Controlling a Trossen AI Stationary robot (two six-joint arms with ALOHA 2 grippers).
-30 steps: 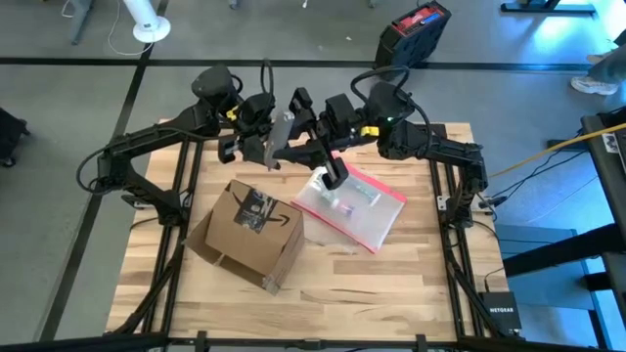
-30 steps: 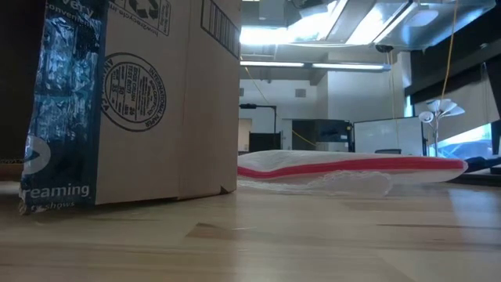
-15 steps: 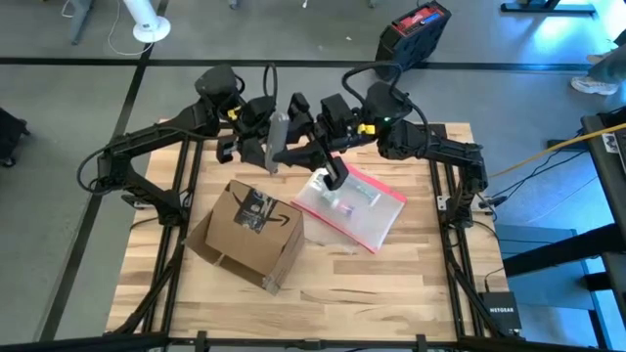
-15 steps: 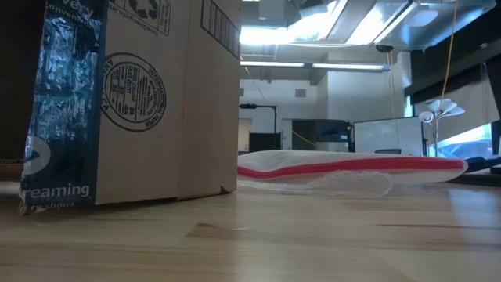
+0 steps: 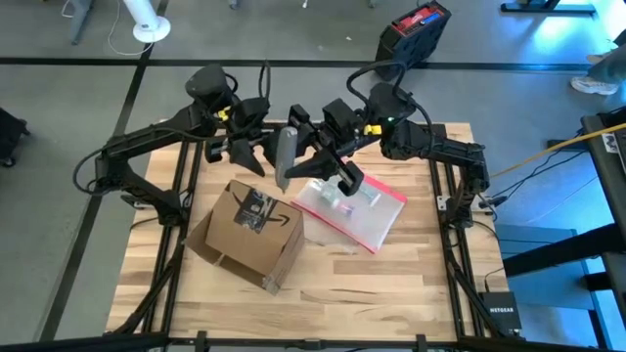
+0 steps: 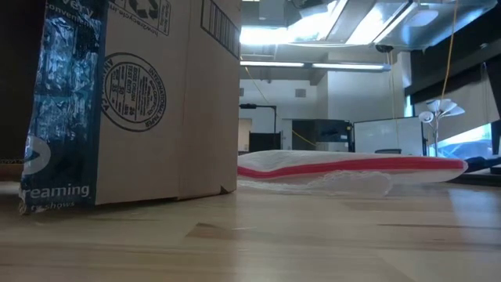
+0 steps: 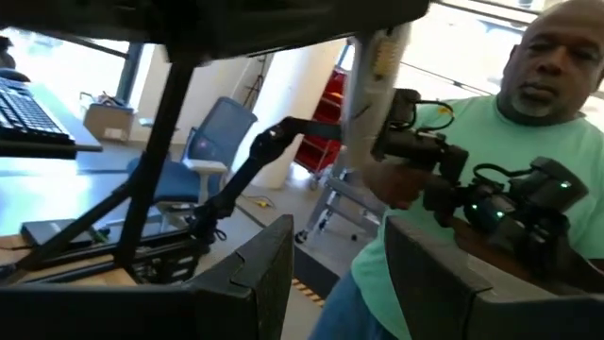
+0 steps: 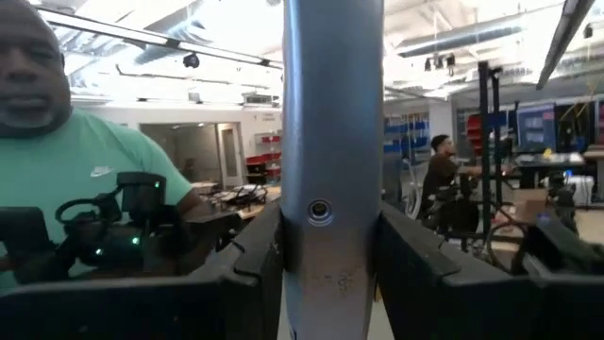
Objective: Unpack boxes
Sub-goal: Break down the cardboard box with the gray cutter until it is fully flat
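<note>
Cardboard box (image 6: 133, 102) tape strip (image 6: 59, 110) reads "reaming"; side stamp unreadable.

The tabletop (image 5: 391, 279) is a pale wooden butcher-block slab with its planks running from the left edge to the right edge, set inside a dark metal frame. Two things lie directly on it. A brown cardboard box (image 5: 256, 235) sits toward the left edge, turned at an angle to the tabletop's edges, with a black tape strip across its top and a smile-arrow logo (one flap hangs open toward the left edge). Just beside it, toward the right edge and nearer the arms' edge, lies a flat clear plastic pouch (image 5: 350, 215) with a pink-red edge; in the low view it rests flat on the wood (image 6: 352, 174) next to the box (image 6: 133, 102)
</note>
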